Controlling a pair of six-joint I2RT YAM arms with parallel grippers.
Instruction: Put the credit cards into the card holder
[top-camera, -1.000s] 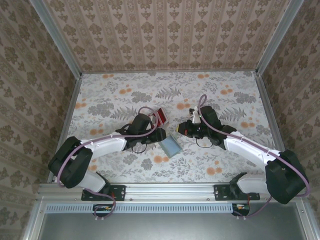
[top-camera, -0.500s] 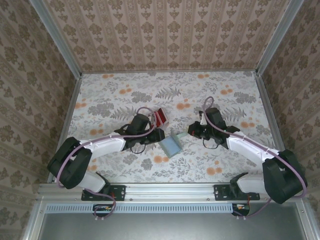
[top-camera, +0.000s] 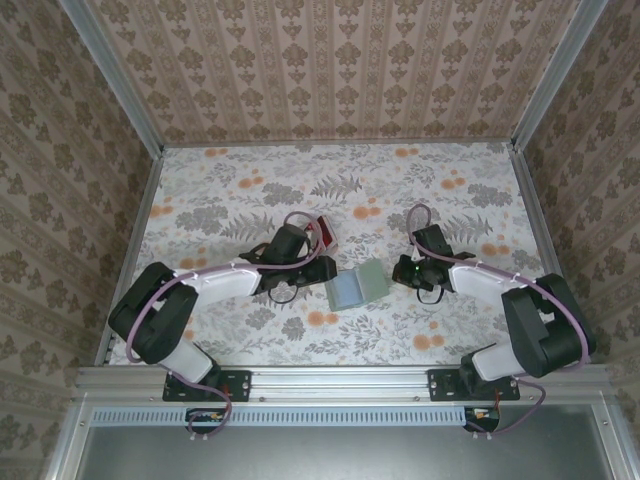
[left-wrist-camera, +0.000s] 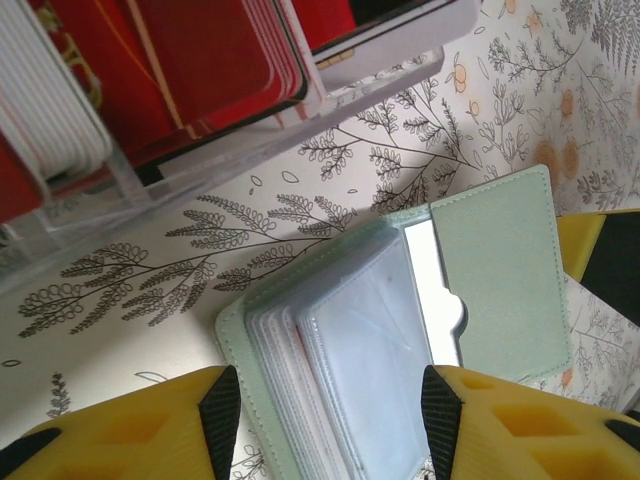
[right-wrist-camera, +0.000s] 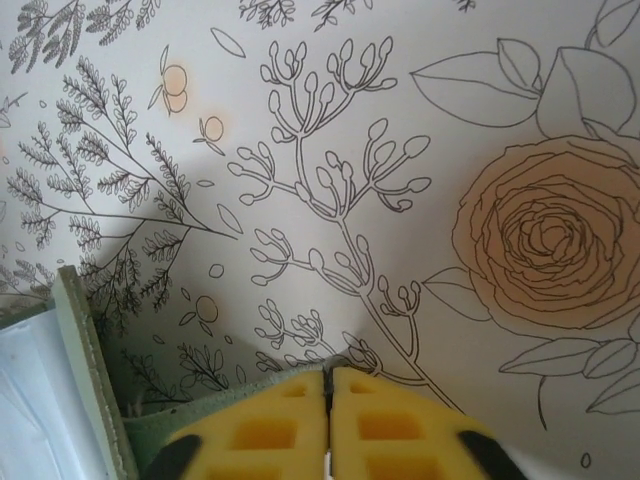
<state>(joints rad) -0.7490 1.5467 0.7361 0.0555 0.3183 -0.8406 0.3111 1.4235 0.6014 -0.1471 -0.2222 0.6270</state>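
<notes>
The red cards (left-wrist-camera: 220, 60) in the clear stand (left-wrist-camera: 250, 140) run off the top edge; the card holder (left-wrist-camera: 400, 330) is cut off below.

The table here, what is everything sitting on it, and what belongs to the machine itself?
Card holder: one, grey-green, lying open at the table's middle, pale clear sleeves showing.
Clear box: one, behind the holder, holding red cards whose number I cannot tell.
Table: one, floral cloth, white with orange blooms.
Left gripper: one, yellow pads, open over the holder.
Right gripper: one, yellow pads nearly together, the holder's right edge between them.
</notes>
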